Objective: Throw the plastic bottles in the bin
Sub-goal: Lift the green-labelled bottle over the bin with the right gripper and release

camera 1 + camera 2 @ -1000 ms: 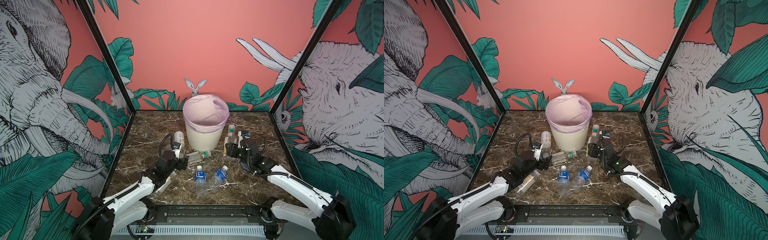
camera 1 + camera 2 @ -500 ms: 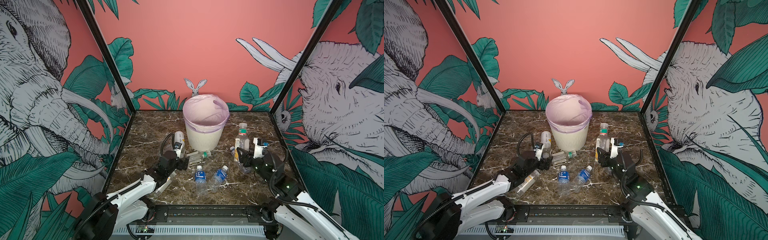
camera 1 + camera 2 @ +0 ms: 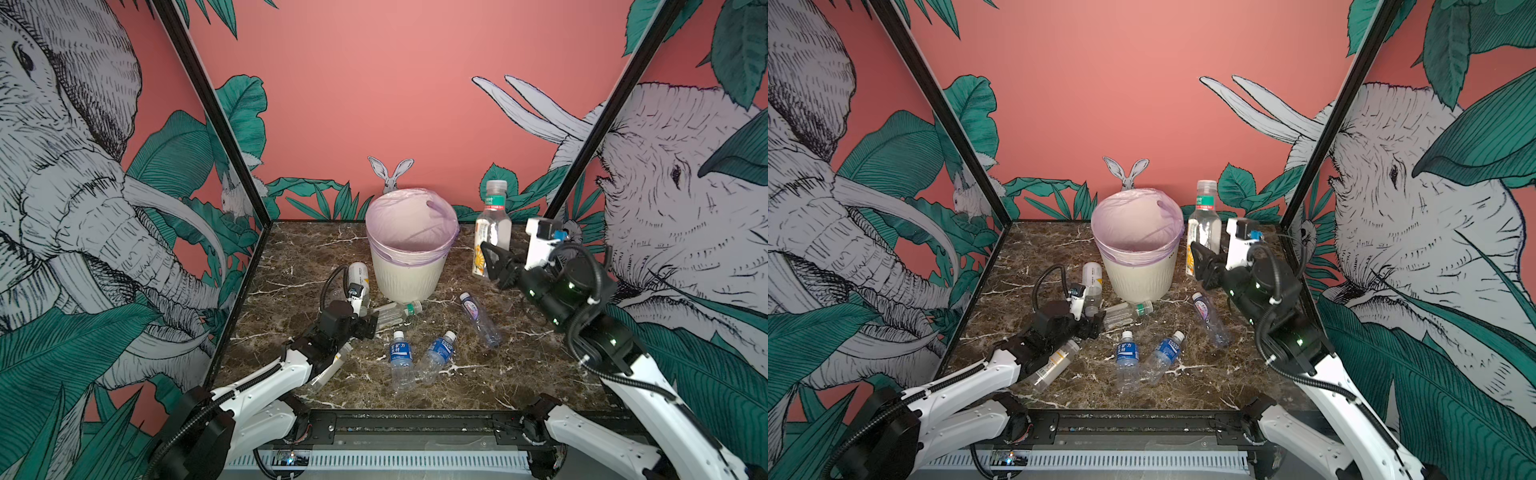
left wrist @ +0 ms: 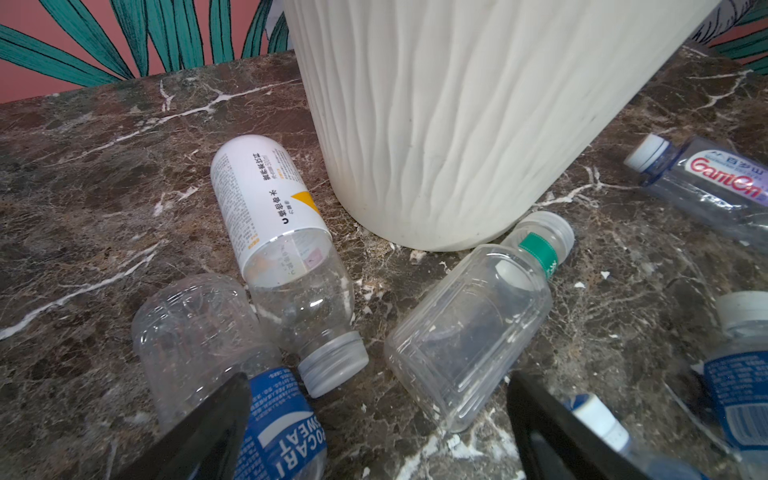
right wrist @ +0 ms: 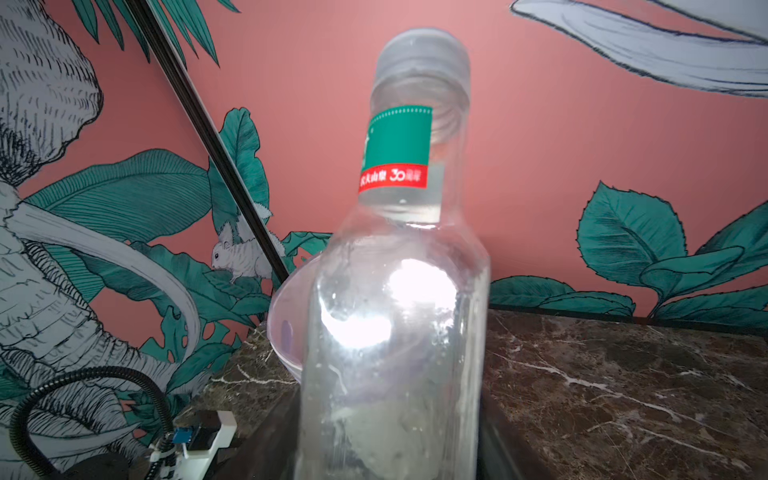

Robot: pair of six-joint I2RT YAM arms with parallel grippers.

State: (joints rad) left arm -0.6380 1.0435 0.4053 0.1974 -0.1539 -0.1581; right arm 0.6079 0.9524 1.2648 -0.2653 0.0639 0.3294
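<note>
Your right hand (image 3: 491, 261) grips a clear bottle (image 3: 494, 224) upright, raised just right of the bin (image 3: 409, 276). Your left hand (image 3: 366, 326) hangs wide open and empty, low over the bottles (image 3: 395, 312) lying on the table (image 3: 519, 374).

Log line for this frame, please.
right gripper: shut on bottle, upright beside bin | left gripper: open, low over lying bottles

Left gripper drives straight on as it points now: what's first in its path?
Likely the base of the clear green-banded bottle, lying just ahead of the open left gripper; the white-labelled bottle's cap is about as near, depth unclear. Bin behind both.
</note>
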